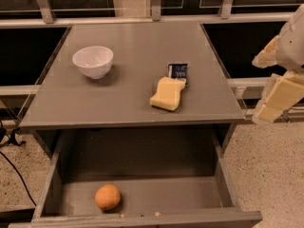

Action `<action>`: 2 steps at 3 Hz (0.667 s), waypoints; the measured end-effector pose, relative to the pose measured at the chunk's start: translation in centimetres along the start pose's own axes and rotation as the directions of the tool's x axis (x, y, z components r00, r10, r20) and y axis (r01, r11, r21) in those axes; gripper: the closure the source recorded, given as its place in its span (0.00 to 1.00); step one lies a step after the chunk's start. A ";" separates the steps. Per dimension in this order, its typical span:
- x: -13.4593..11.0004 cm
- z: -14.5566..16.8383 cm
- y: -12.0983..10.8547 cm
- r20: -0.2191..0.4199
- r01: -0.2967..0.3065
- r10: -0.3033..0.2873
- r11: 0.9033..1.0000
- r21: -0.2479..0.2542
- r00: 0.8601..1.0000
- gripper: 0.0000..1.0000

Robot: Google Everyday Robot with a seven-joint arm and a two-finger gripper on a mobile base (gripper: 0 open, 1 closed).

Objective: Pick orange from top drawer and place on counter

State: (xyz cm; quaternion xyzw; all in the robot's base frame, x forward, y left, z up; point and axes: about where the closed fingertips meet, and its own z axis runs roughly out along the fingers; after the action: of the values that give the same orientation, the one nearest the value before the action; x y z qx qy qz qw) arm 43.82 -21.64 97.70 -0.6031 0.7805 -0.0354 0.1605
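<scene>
Your gripper (275, 91) hangs off the counter's (133, 96) right edge, level with its front right corner and clear of the surface. It's mostly open; whether it's closing, I can't tell from here. It carries nothing that you can see. The top drawer (166, 194) is pulled out below the front edge. The orange (108, 196) sits on the drawer floor toward the front left corner, close to the front panel and apart from the left wall. Up top, a white bowl (93, 61) stands near the left edge. A yellow sponge (167, 93) lies right of centre, touching what may be a small dark packet (178, 71) behind it.
</scene>
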 end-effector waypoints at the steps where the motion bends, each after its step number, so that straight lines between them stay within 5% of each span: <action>1: -0.2 0.5 0.5 0.033 -0.021 0.021 1.000 0.010 0.999 0.50; 2: -0.3 1.7 1.8 0.108 -0.067 0.064 0.998 0.022 0.992 0.73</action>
State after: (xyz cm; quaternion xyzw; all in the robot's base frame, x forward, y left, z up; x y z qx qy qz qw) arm 42.75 -20.69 95.71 -0.5762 0.7895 -0.0077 0.2111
